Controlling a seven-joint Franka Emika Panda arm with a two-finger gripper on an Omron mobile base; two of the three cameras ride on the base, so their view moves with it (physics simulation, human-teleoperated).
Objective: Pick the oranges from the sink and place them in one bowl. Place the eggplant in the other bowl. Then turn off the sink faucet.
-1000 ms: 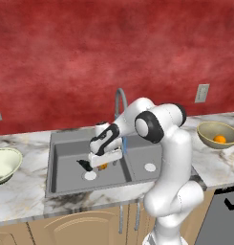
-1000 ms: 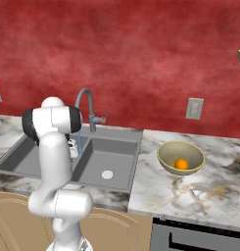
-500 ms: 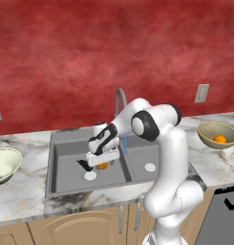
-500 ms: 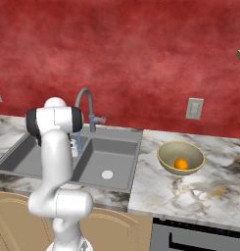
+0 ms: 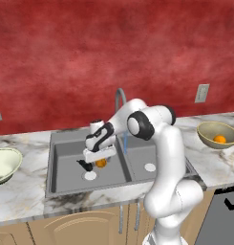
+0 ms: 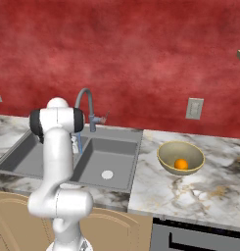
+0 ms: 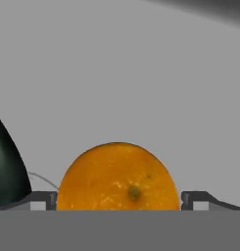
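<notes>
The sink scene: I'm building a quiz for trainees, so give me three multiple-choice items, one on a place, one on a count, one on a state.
1. Where is the orange nearest the gripper?
A. in the left basin of the sink
B. in the pale bowl
C. on the counter

2. How many oranges lie in the tan bowl?
A. none
B. one
C. two

3. How do the jaws stand?
A. shut on the eggplant
B. shut, empty
C. shut on the orange

Key: 1 A, the left base view shows it by the drain; 2 B, a single orange sits inside; 3 C, the hand view shows a tip on each side, the eggplant off to one edge.
</notes>
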